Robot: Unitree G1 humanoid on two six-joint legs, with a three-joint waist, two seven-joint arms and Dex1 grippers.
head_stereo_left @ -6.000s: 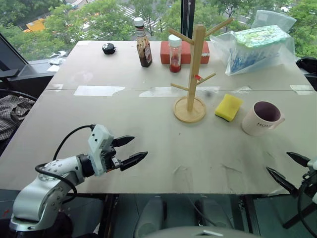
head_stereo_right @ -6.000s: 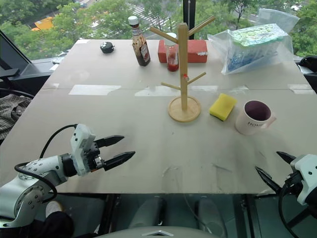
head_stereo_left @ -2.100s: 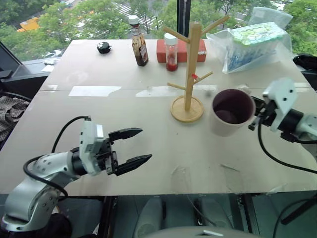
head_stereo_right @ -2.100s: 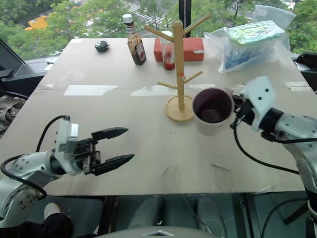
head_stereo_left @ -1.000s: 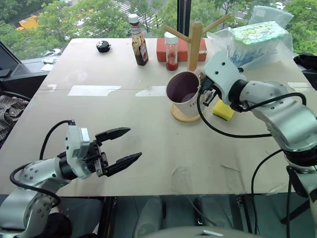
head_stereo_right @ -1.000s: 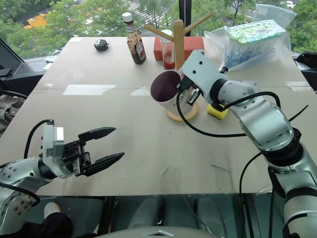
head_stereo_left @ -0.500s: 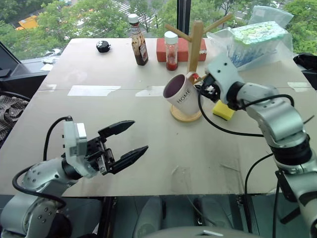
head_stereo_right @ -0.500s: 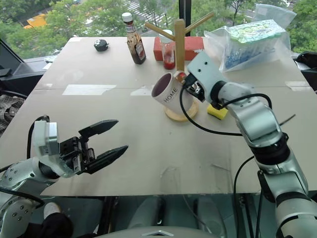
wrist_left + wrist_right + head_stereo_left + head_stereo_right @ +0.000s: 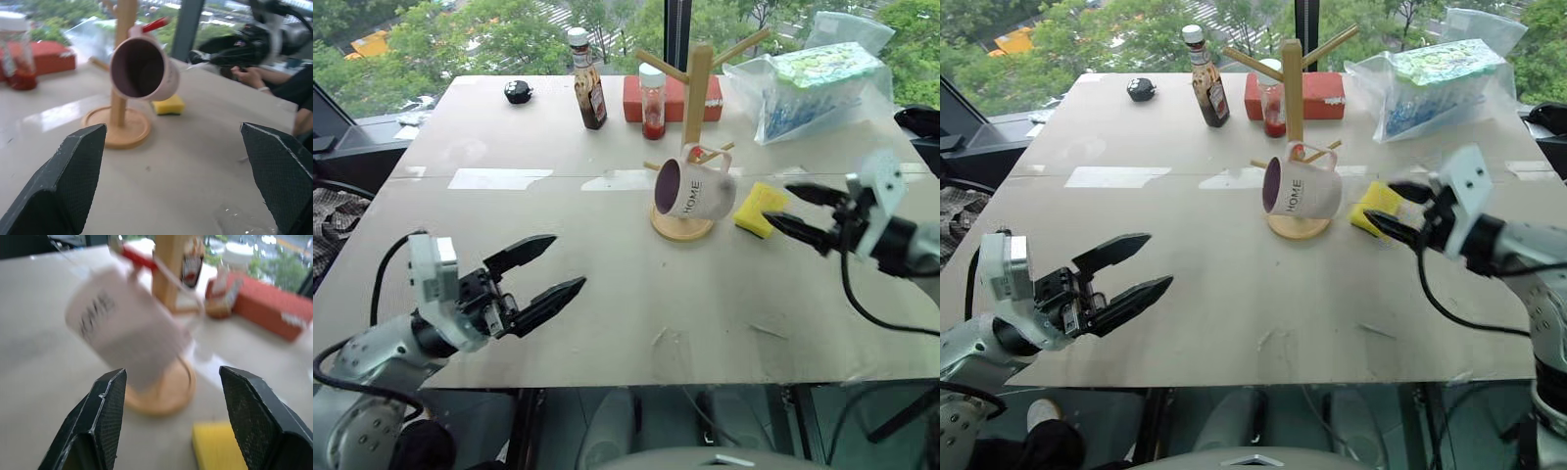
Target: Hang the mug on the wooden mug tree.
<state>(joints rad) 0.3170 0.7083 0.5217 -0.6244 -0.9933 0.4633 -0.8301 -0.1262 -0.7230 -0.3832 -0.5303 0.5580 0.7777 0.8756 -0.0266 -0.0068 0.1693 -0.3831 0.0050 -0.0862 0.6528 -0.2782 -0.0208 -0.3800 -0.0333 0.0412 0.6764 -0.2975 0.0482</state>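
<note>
From the head camera, the mug [image 9: 693, 190] hangs by its handle on a lower peg of the wooden mug tree [image 9: 691, 137], tipped sideways with its dark mouth facing nine o'clock and the "HOME" lettering showing. A yellow sponge [image 9: 756, 211] lies just at three o'clock of the tree's round base. The right gripper [image 9: 795, 210] hovers at three o'clock of the sponge, its fingers spread and empty, apart from the mug. The left gripper [image 9: 544, 275] sits near seven o'clock of the tree, well apart, fingers spread on nothing.

From the left wrist, the mug [image 9: 142, 71] dangles on the post, maroon inside facing the camera, sponge [image 9: 168, 104] behind.

From the right wrist, the mug [image 9: 128, 327] hangs tilted before the post, between the open black fingers [image 9: 95, 426].
</note>
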